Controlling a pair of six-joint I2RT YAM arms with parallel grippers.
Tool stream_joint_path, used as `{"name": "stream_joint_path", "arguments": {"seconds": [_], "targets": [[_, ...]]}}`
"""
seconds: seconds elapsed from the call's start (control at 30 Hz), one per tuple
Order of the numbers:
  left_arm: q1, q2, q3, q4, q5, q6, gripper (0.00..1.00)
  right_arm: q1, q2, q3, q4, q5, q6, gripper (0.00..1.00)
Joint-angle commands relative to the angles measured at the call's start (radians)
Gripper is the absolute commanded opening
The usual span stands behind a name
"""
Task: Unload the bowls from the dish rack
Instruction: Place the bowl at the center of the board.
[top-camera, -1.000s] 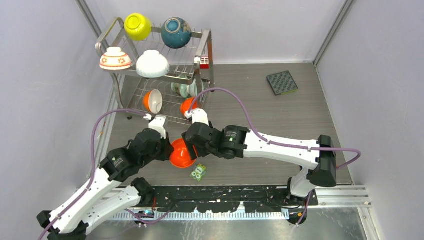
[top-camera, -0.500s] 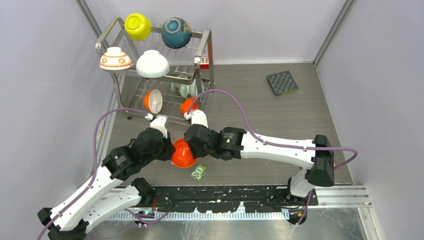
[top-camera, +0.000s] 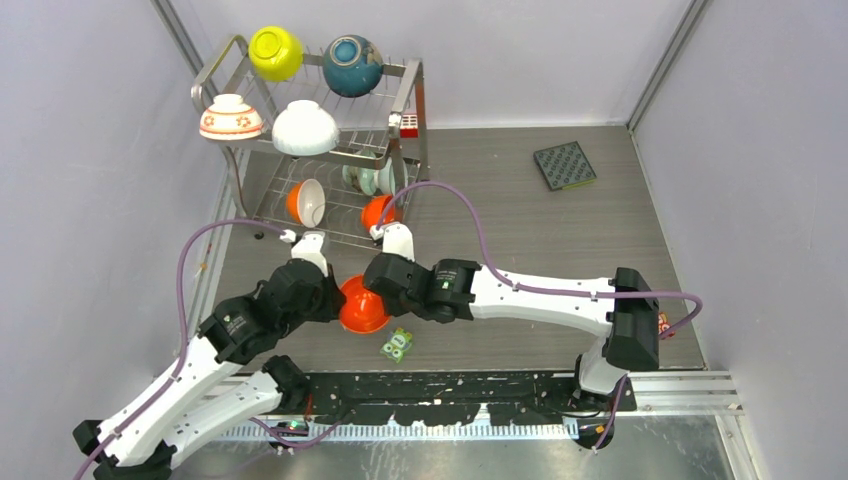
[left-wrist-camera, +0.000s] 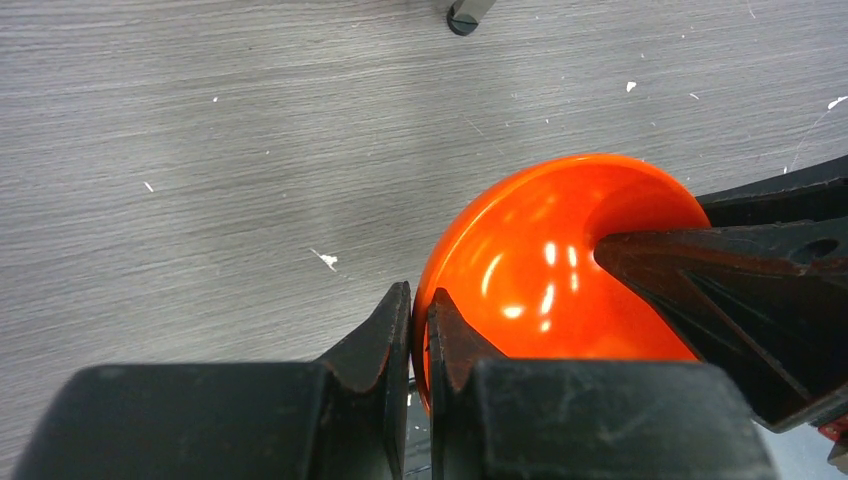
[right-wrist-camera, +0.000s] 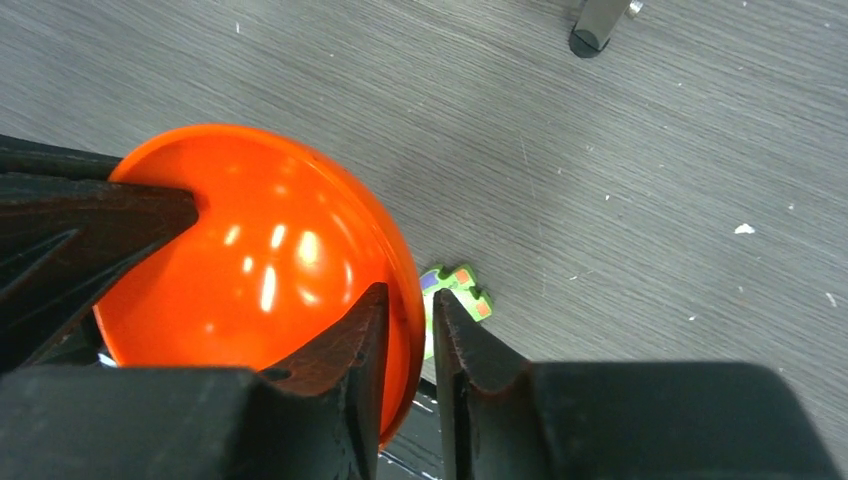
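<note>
Left pincer (left-wrist-camera: 419, 300): clamped on your glossy orange round bowl (top-camera: 362, 308) rim, arm folded low.
Right pincer (right-wrist-camera: 409, 300): straddles opposite rim, grip unclear, arm stretched across bench (top-camera: 560, 240).
Bowl: in front of steel-wire dish rack (top-camera: 405, 95).

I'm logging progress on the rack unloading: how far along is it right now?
Done: no bowl visibly set down on the table yet. In hand: one orange bowl is out of the dish rack, left fingers pinching its rim, right fingers straddling the opposite rim. Left: seven bowls in the rack, four on the upper tier, three on the lower.
</note>
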Motion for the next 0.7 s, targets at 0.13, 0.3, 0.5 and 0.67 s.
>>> {"name": "stream_joint_path", "arguments": {"seconds": [0.13, 0.3, 0.5, 0.67], "targets": [[-0.005, -0.026, 0.027, 0.018, -0.050, -0.064, 0.15, -0.003, -0.006, -0.004, 0.032, 0.056, 0.041, 0.03], [-0.005, -0.009, 0.039, -0.005, -0.044, -0.076, 0.45, -0.003, -0.008, -0.011, 0.033, 0.070, 0.053, 0.01], [-0.005, 0.015, 0.055, -0.037, -0.072, -0.115, 0.58, -0.010, -0.002, -0.026, 0.042, 0.073, 0.094, 0.01], [-0.021, 0.051, 0.054, -0.040, -0.080, -0.154, 0.46, -0.031, -0.005, -0.046, 0.069, 0.056, 0.132, 0.01]]}}
